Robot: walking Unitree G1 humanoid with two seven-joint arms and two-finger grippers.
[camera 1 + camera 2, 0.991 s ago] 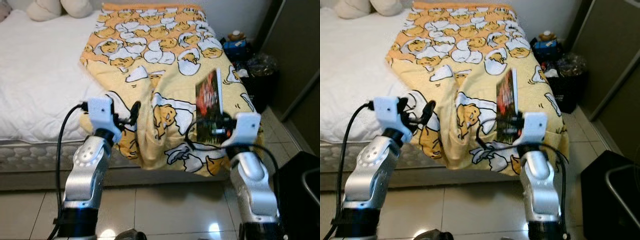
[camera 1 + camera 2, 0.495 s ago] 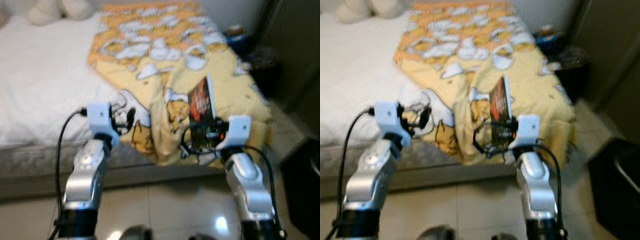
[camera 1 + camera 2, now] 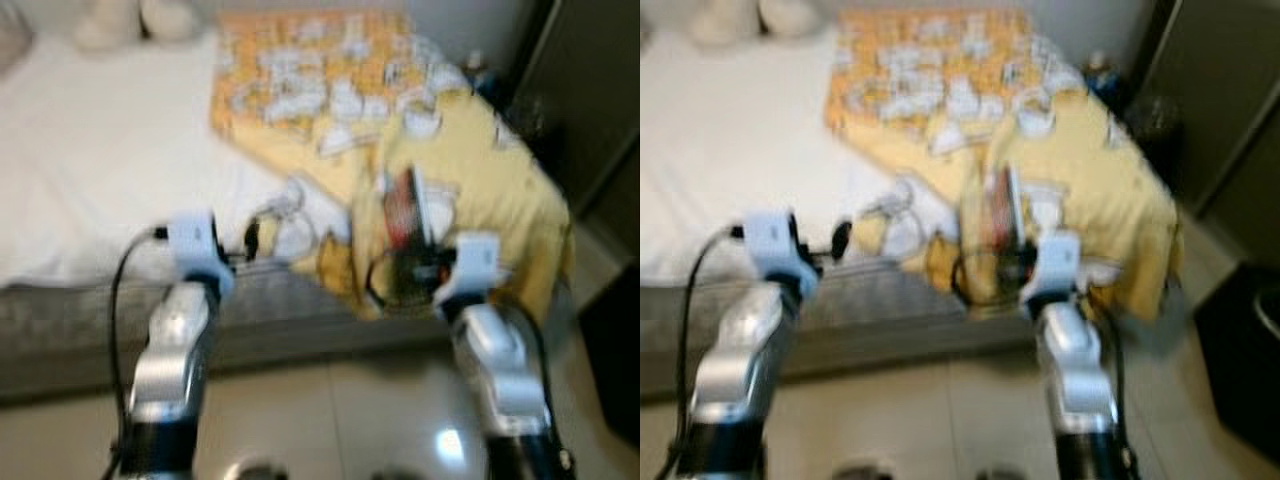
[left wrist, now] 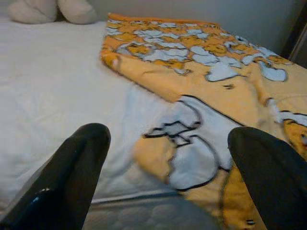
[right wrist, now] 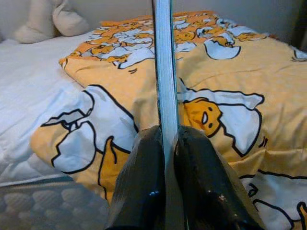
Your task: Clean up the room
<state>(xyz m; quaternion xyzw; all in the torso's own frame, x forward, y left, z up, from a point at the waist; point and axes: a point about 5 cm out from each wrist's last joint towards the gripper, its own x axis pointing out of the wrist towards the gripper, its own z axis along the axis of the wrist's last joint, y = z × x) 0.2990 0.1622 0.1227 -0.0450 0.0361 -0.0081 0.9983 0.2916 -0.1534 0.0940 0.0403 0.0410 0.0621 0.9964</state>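
Pinching book (image 5: 164, 72) edge-on, right gripper (image 5: 165, 158); left gripper (image 4: 168, 167) spread wide.

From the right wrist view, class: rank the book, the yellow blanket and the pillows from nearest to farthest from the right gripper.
1. book: clamped upright in the right gripper.
2. yellow blanket: spread on the bed just beyond the fingers.
3. pillows: at the bed's far end.

Soft cloth blanket (image 5: 230, 72), seemingly quilted white mattress (image 4: 53, 100), glossy floor tiles (image 3: 330, 420)

Bare white sheet (image 4: 57, 96) ahead of left claw (image 4: 163, 177), rumpled yellow blanket (image 4: 230, 81) beside it
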